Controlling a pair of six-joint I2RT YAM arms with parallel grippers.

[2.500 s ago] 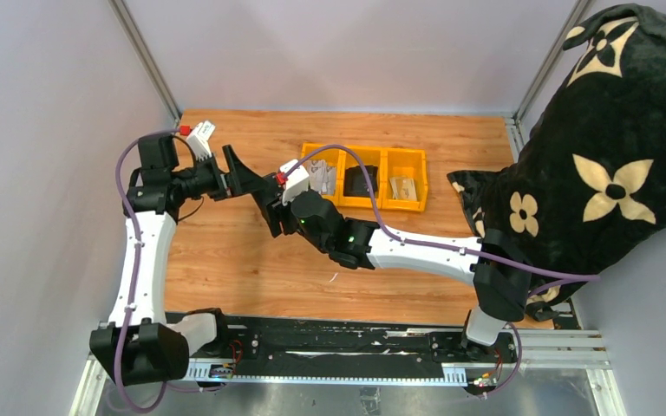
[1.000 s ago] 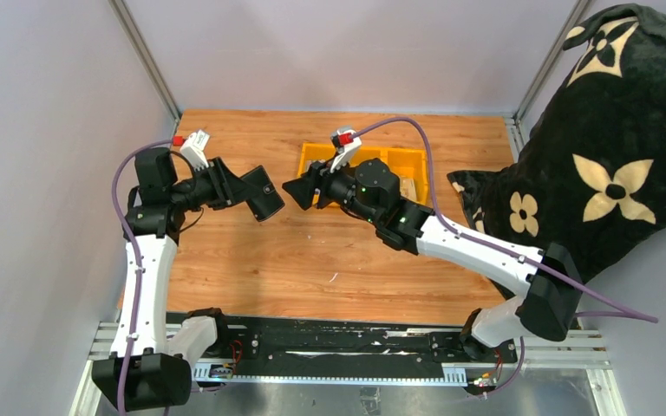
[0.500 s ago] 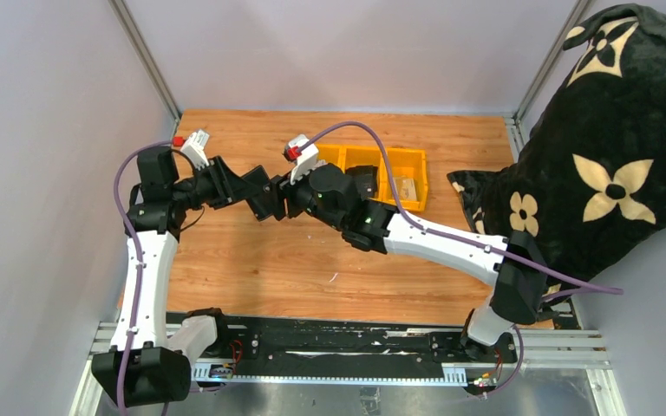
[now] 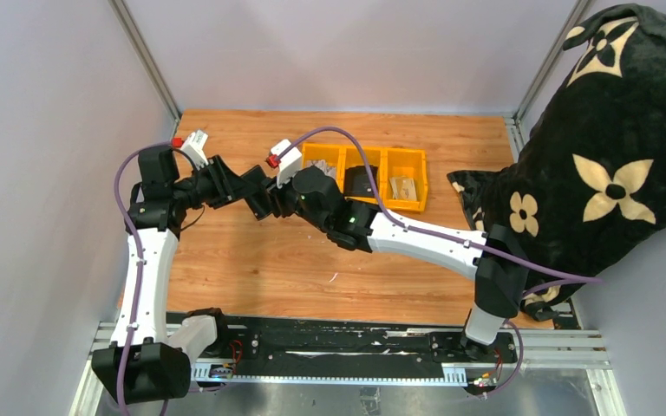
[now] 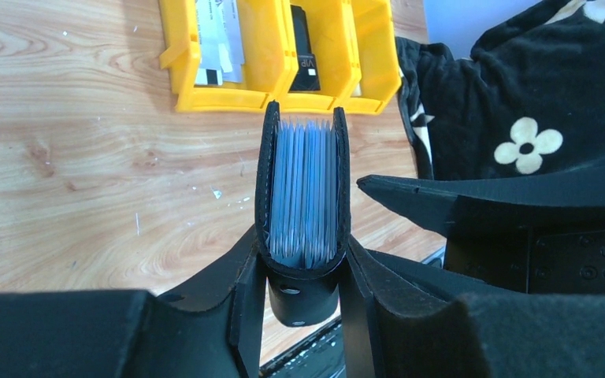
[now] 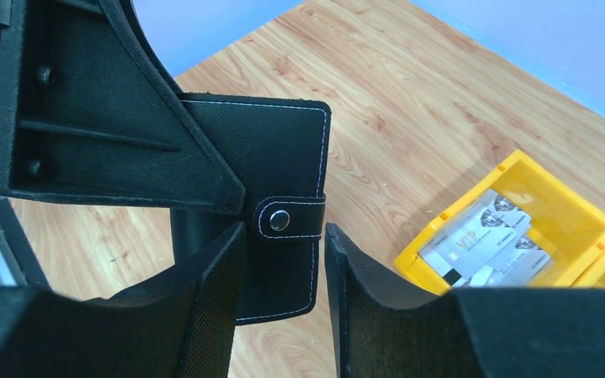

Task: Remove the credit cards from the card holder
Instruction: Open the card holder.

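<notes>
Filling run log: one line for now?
left gripper shut on card holder | right gripper open around snap strap | credit cards inside

Cannot count the credit cards from the left wrist: edges only, faces hidden. Loses the left part of the card holder behind a finger of the left gripper. Cannot tell whether the right gripper touches the strap tab. Cuts the yellow bins at the top edge.
</notes>
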